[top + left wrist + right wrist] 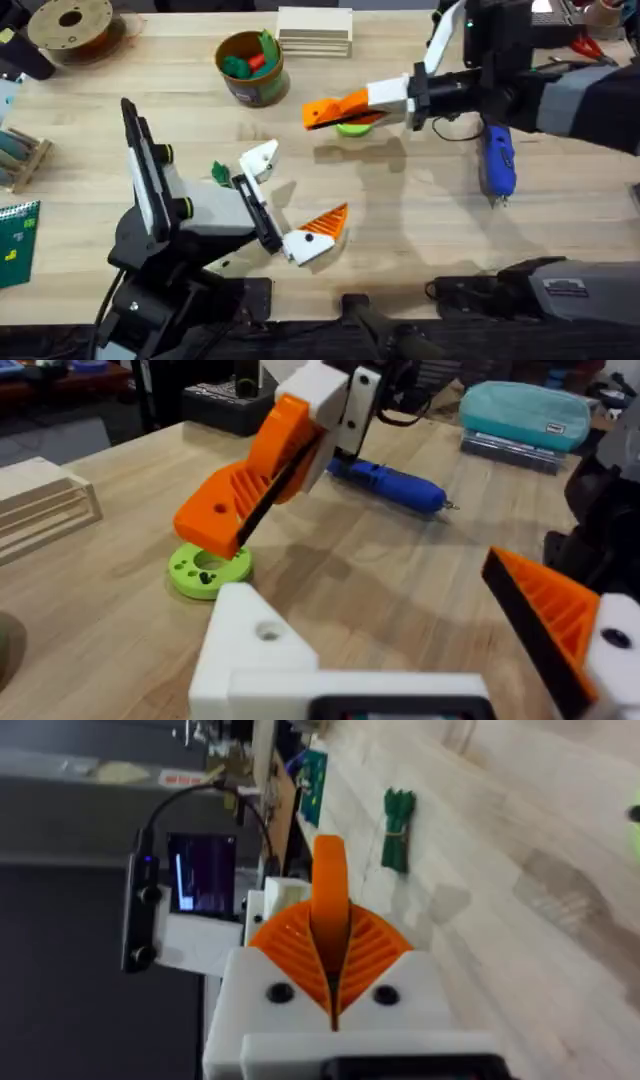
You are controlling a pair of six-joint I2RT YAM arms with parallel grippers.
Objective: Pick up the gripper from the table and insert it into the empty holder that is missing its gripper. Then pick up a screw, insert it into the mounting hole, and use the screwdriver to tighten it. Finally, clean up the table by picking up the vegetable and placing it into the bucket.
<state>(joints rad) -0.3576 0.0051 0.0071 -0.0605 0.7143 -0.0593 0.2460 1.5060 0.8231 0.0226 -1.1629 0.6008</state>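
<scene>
The right end effector (322,113) is clamped on the loose orange gripper (330,900), held just above the lime-green ring (352,127); the left end effector (290,195) stands spread and empty, its bare white holder (262,158) well short of that ring, so insertion seems pending; the blue screwdriver (497,162) lies beyond the ring, the green vegetable (220,172) beside the holder, and the bucket (250,68) waits; screw and cleanup remain.

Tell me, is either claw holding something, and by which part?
Yes: the right claw pinches the small orange ribbed wedge by its narrow tip; the left claw holds nothing.
</scene>
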